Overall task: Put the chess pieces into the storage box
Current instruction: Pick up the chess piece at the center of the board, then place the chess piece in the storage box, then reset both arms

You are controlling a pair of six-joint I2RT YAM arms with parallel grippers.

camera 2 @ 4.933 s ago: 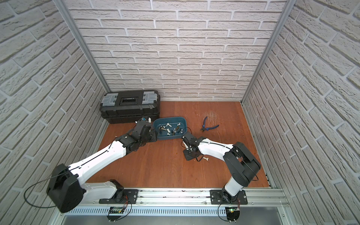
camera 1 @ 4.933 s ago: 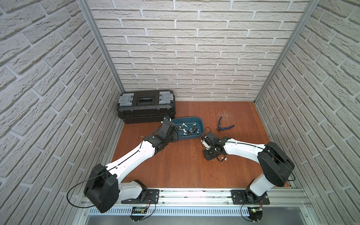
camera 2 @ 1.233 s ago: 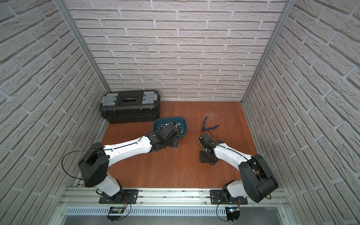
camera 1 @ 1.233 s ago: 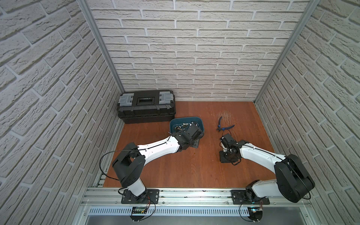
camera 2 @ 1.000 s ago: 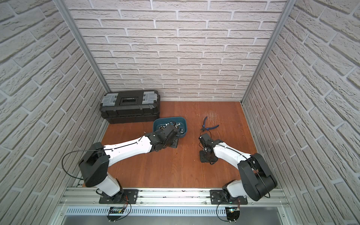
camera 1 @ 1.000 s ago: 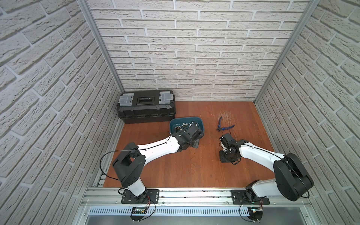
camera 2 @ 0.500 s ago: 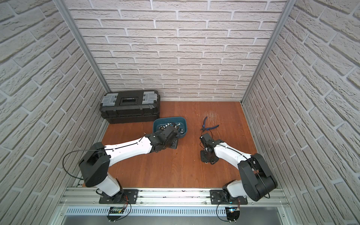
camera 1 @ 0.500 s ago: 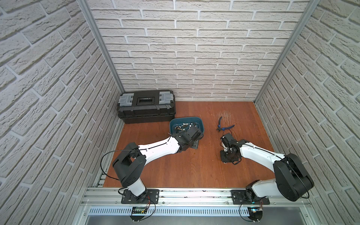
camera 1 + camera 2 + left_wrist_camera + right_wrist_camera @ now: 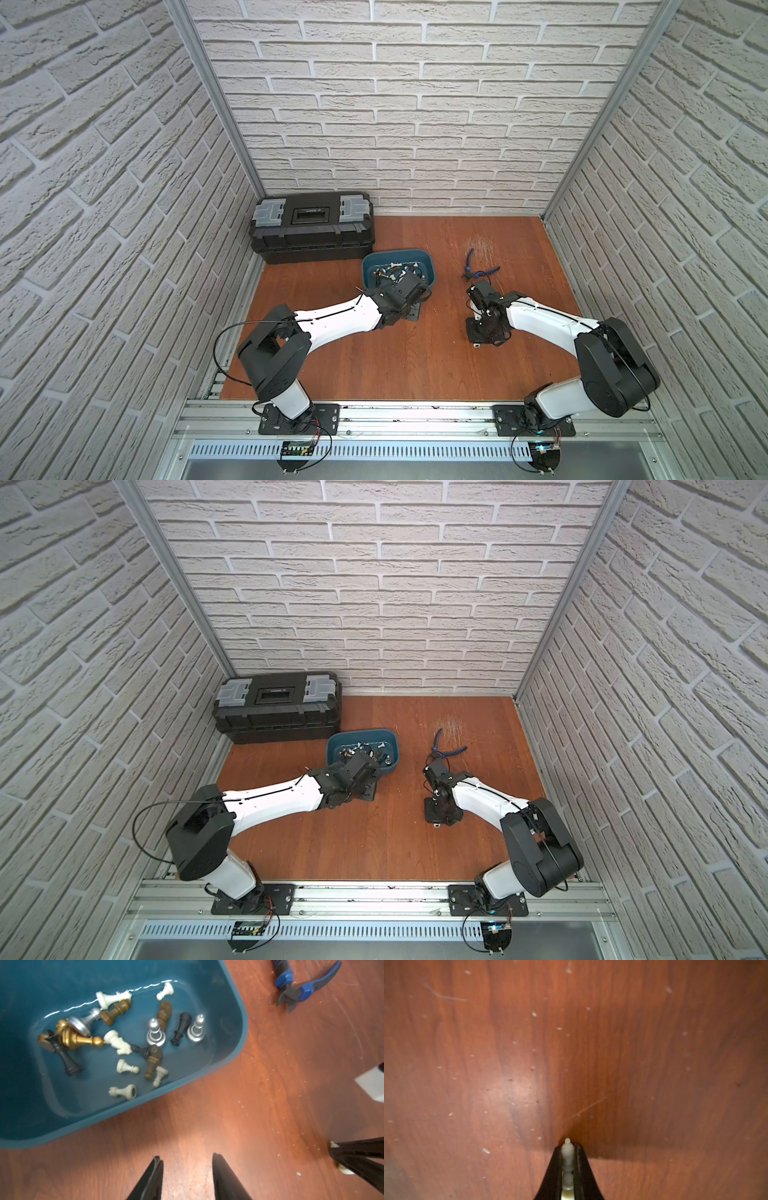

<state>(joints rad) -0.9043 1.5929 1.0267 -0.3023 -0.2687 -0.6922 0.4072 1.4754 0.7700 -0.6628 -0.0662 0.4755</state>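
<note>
A white chess piece (image 9: 567,1155) is pinched between the jaws of the right tool (image 9: 568,1148), and its rounded head is seen poking out past the fingertips. This tool is held close over the bare worktop (image 9: 395,361). Whether the piece's base touches the wood cannot be told. In both top views the right tool is found well apart from the storage box (image 9: 428,266) and nearer the blue-handled pliers (image 9: 478,270), which are laid open on the worktop behind it.

The left tool (image 9: 186,1158) is spread, and nothing is gripped: only wood is seen in the gap between its jaws. It is placed outside the storage box, just beside the box's near long wall.

The other chess pieces (image 9: 153,1032) are gathered on the floor of the box in white, black, brown, gold and silver. Most are laid on their sides, some across one another, while two silver ones appear to be stood upright. A black toolbox (image 9: 311,226) with grey latches is set against the back wall, near the far left corner of the storage box.
</note>
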